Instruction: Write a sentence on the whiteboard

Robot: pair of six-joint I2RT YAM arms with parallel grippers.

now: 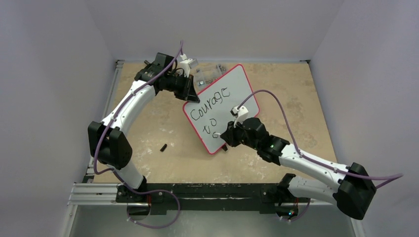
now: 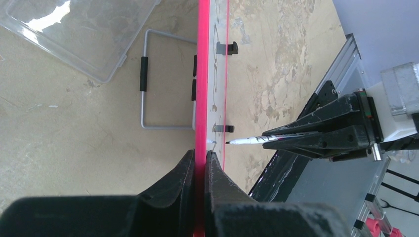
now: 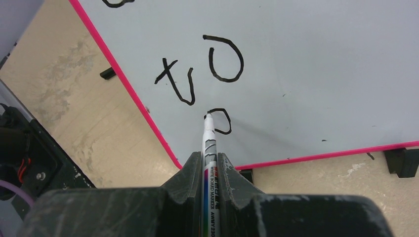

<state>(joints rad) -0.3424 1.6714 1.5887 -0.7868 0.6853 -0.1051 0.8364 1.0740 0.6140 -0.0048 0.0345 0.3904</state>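
The whiteboard sits near the middle of the counter, turned at an angle so one corner points toward the arms. The left jaws are shut tight on its pink frame at the far left corner. In the left wrist view the board shows edge-on, gripped between both fingers. A wire stand lies against the back of the board, and a clear plastic box rests on the counter behind it.

The right jaws are closed on a marker, which sticks straight out between the fingers. Its black tip touches the white surface near the board's lower edge, at the start of a half-drawn loop. Above that loop "to" is written in black, and above that "Courage".

A small black piece lies on the counter to the left of the board, apart from it.
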